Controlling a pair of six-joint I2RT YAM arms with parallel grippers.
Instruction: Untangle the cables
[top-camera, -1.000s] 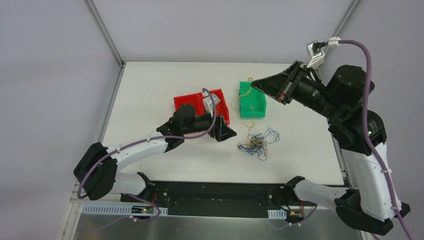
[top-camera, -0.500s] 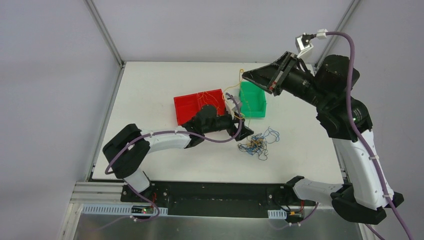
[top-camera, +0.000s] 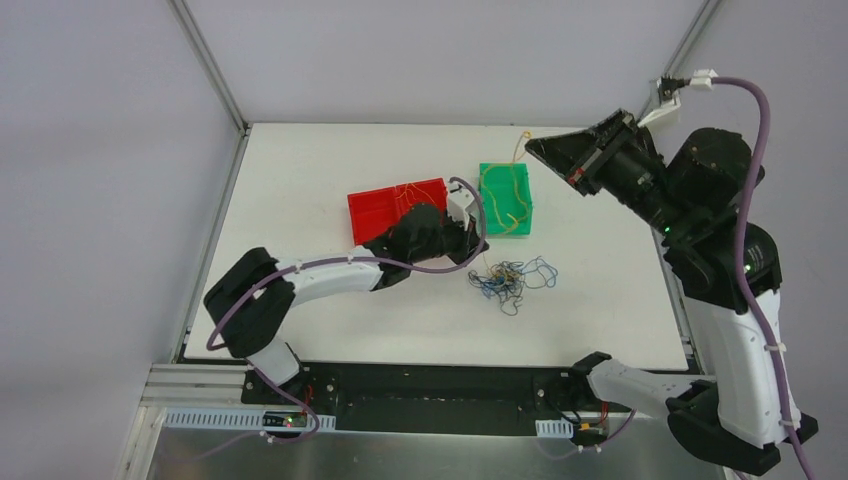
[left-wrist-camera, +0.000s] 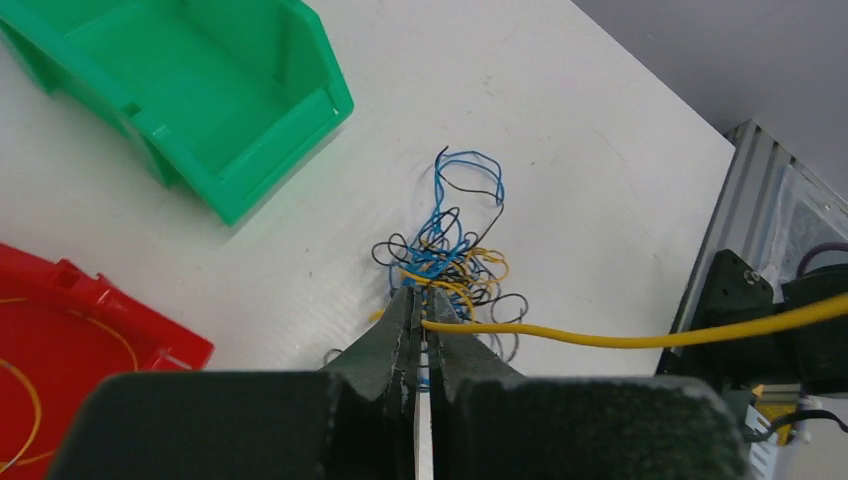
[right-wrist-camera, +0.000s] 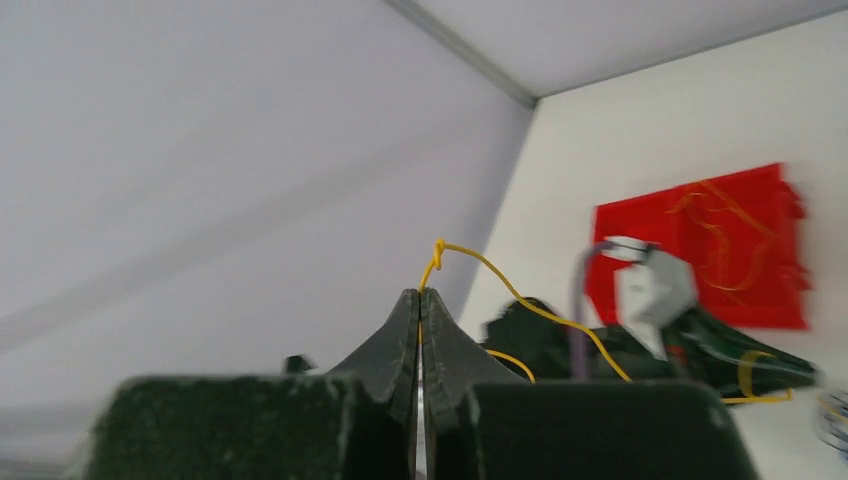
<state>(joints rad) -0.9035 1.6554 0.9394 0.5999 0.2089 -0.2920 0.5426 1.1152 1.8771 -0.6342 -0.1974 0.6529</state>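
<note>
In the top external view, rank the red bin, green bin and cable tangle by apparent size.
Red bin: largest, though the left arm hides part of it.
Green bin and cable tangle: similar spread, too close to rank; the tangle is only thin loops.

Your left gripper, over the red bin a second ago with jaws wide, has swung right to the left edge of the tangle at centre frame and clamped onto a yellow cable. Your right gripper, then high over the green bin, has drawn back toward the upper right, trailing that cable across the bin. The tangle has bunched slightly leftward.
</note>
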